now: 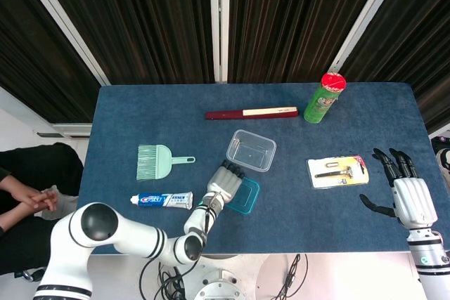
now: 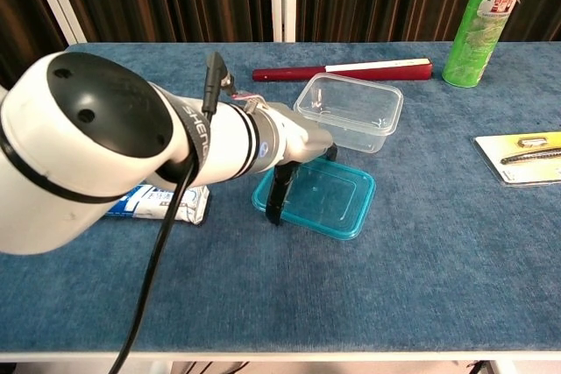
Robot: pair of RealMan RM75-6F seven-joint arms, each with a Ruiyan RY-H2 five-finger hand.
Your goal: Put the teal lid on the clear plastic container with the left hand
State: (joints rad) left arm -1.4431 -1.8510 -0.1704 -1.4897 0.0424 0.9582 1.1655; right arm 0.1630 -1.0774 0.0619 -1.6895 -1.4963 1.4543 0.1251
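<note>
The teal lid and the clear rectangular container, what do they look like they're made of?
The translucent teal lid looks like thin glossy plastic: the blue tablecloth shows through it. The clear rectangular container looks like similar transparent plastic, with shiny highlights along its rim.

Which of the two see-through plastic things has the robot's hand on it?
The teal lid, lying flat nearest the table's front edge. The left hand rests on it; the clear plastic container behind it is colourless and untouched.
</note>
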